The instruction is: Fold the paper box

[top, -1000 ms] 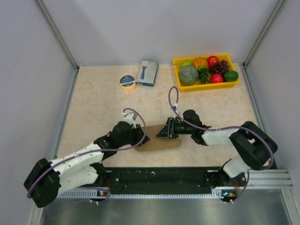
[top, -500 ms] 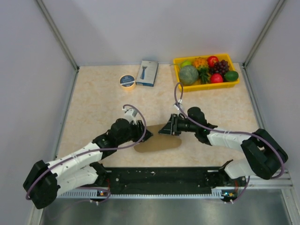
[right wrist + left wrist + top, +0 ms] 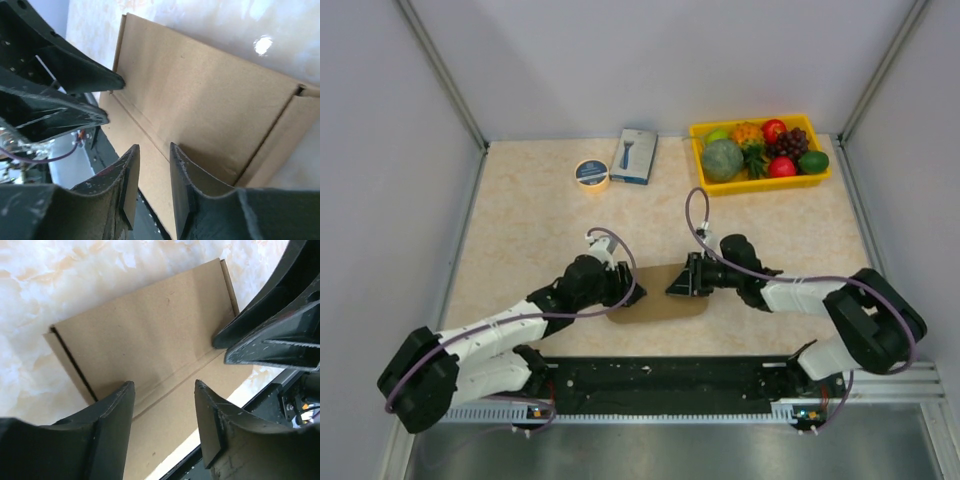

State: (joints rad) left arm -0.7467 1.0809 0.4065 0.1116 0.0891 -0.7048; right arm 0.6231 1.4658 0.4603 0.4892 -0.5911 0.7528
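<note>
A robotics lab test cell: two robot arms [image 3: 500,335] stand bolted to a black rail [image 3: 660,375] at the near edge of a marble-patterned table [image 3: 520,220]. Plain pale panels [image 3: 650,60] on aluminium posts [image 3: 440,70] enclose it. A yellow tray [image 3: 760,186] of fruit sits at the far corner.

the paper box [image 3: 150,340] is matt brown cardboard on a glossy marbled table [image 3: 30,290].

Fruit-filled yellow tray [image 3: 760,184], tape roll [image 3: 591,173], blue-white box [image 3: 635,156]
</note>
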